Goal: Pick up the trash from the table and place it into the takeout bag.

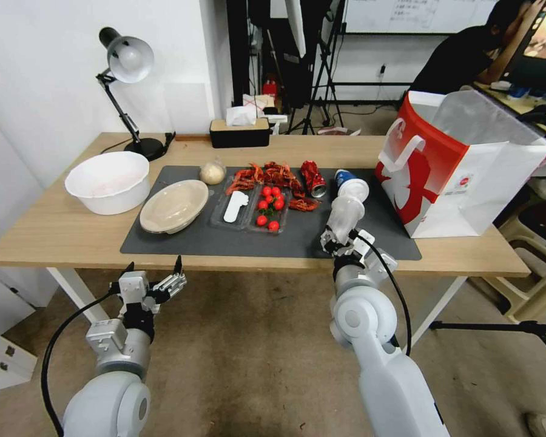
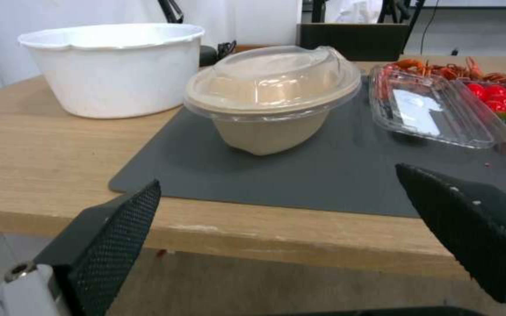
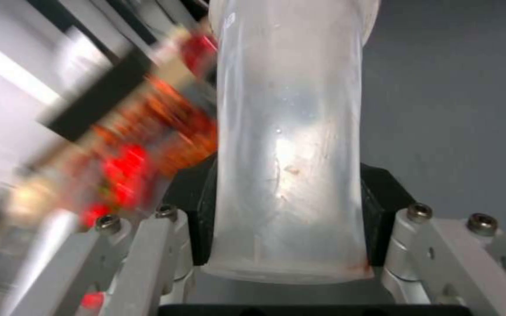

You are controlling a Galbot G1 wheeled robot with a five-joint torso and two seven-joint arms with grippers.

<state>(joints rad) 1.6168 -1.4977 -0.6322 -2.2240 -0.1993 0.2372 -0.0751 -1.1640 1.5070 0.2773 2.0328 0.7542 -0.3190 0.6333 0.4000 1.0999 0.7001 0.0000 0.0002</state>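
The right gripper (image 1: 340, 238) is clamped on a clear plastic cup (image 1: 344, 217), a tall frosted tumbler with faint reddish smears on its wall. In the right wrist view the black finger pads (image 3: 201, 210) press the cup (image 3: 288, 145) from both sides close to its base, and its body runs away from the palm toward the wider rim. The cup is held over the near part of the large dark grey rectangular mat (image 1: 224, 237) on the long light-wood table (image 1: 42, 230).

Just beyond the cup's rim lies a blue cup with white lid (image 1: 349, 184), on its side, and beside that, toward the other arm, a crushed red can (image 1: 313, 178). The boxy red and white paper takeout bag (image 1: 461, 176), with flat white handles and its mouth open, stands to the outer side of the right gripper, near but apart from the cup.

The left gripper (image 1: 153, 271) hangs in front of the near table edge, a little above table height, with its mesh-faced fingers (image 2: 118, 232) spread wide and nothing between them. Straight ahead of it sits a beige shallow bowl (image 2: 270, 109) under a clear domed lid, on the mat's corner. Beyond the bowl lies a small clear bag with a beige lump (image 1: 212, 172). A big white tub (image 2: 115, 66) rests on bare wood beside the bowl, and a clear plastic tray with cherry tomatoes (image 1: 253, 209) lies between the two grippers' reach.
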